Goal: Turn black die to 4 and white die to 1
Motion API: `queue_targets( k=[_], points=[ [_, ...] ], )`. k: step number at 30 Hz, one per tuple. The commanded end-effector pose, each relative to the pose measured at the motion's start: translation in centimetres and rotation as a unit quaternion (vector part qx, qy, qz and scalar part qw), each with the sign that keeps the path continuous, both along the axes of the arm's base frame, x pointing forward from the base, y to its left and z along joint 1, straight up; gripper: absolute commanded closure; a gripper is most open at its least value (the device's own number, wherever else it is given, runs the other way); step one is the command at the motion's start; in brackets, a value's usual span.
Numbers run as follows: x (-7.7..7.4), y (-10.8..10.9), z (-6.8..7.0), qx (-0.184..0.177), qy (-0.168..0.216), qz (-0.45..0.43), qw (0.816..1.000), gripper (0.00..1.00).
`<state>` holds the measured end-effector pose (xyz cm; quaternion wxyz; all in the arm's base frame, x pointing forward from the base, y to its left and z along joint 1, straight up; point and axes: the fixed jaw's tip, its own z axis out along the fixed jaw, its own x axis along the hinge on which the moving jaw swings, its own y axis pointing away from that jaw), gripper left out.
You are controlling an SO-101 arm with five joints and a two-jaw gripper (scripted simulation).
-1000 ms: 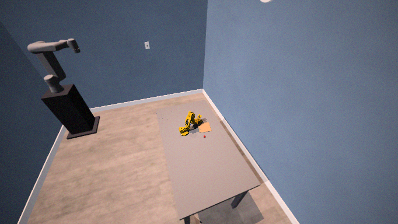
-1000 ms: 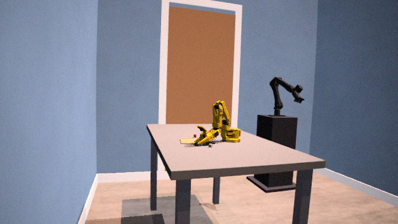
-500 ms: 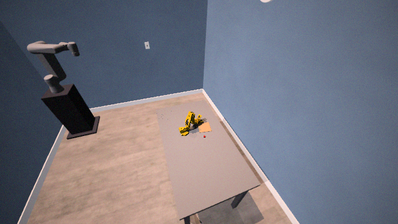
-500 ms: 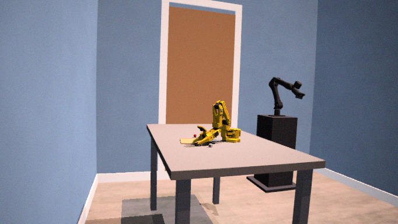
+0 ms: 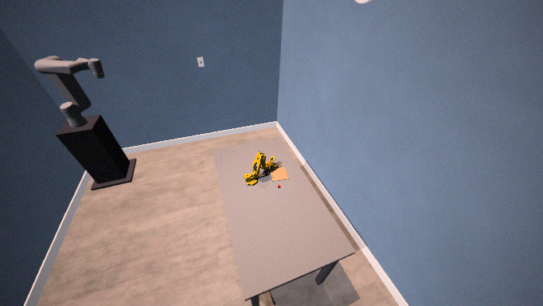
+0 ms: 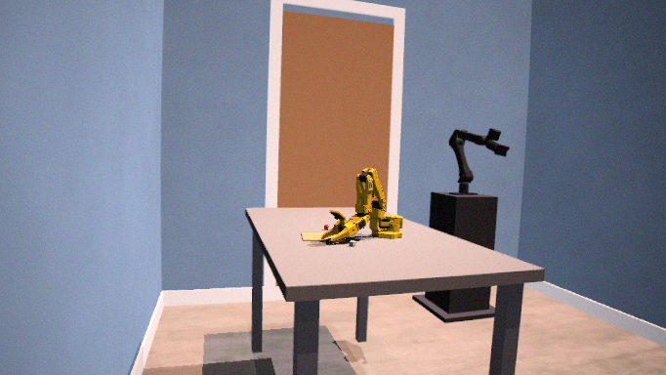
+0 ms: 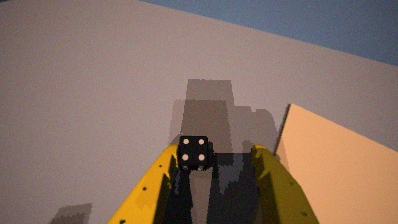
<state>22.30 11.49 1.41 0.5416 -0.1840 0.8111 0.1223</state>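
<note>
In the wrist view the black die lies on the grey table between my gripper's yellow fingers. It rests against the left finger, with a clear gap to the right finger. The face turned to the camera shows four pips. The gripper is open and low over the table. The orange mat lies just right of the fingers, and the black die is off it. The mat also shows in the top view, with the red die on the table off the mat. A small pale die lies on the table near the gripper.
The yellow arm's base stands on the table beside the mat. A dark arm on a black pedestal stands on the floor apart from the table. The table's edge by the wall is close beyond the mat.
</note>
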Motion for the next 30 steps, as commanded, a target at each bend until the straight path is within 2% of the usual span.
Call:
queue_targets(
  k=[1,6,8,16,30],
  points=[
    [0.5,0.5,1.7,0.007,-0.021,0.006,1.000,0.73],
    [0.6,0.6,3.2,0.007,-0.021,0.006,1.000,0.73],
    [0.6,0.6,3.2,0.007,-0.021,0.006,1.000,0.73],
    [0.3,0.4,5.3,0.007,-0.021,0.006,1.000,0.73],
    [0.2,0.4,5.7,0.007,-0.021,0.006,1.000,0.73]
  ],
)
